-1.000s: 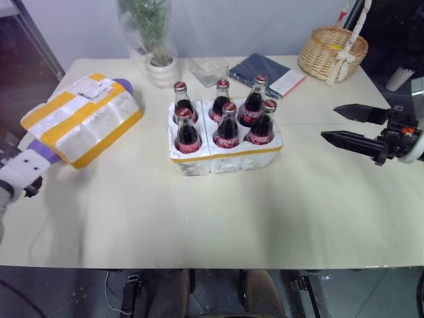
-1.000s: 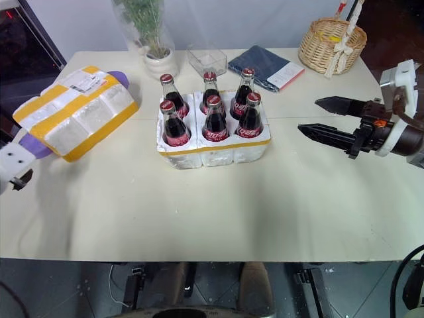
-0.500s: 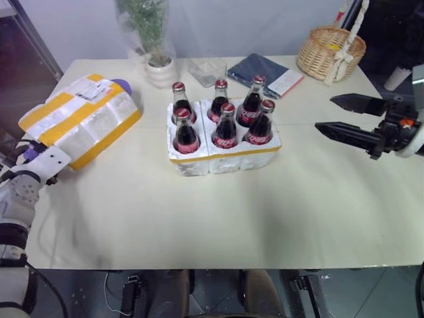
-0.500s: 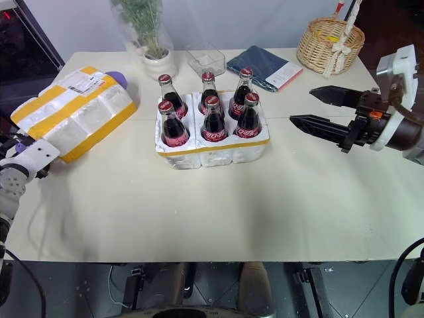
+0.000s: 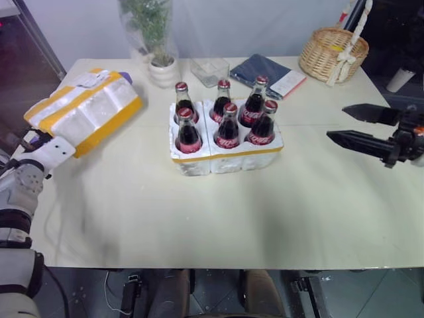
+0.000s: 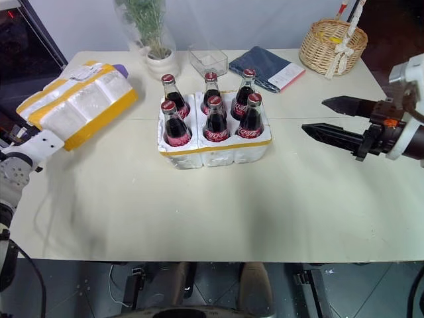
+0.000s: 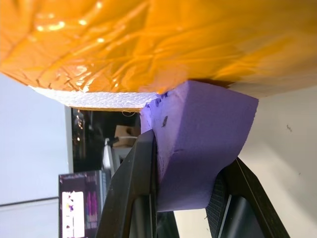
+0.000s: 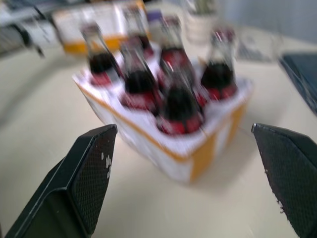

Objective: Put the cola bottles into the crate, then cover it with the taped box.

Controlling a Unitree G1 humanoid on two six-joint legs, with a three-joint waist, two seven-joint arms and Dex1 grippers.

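1. The left gripper (image 7: pixel 185 208) is at the worktop's (image 5: pixel 199 212) near left edge, its fingers (image 7: pixel 133 198) clenched on a purple foam block (image 7: pixel 198 148) that sits under the taped box (image 5: pixel 86 109).
2. The taped box is tilted above those fingers, at the worktop's left side.
3. The right gripper (image 5: pixel 358 127) hovers at the right, fingers spread and empty, well apart from the crate (image 5: pixel 225 156).
4. Six cola bottles (image 5: pixel 227 126) stand in the crate at mid-worktop.
5. Farther back are a potted plant (image 5: pixel 156 40) and a wicker basket (image 5: pixel 331 53).

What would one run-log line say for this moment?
six red-capped glass cola bottles: in white foam crate | left gripper: shut on purple block under yellow-taped foam box | right gripper: open
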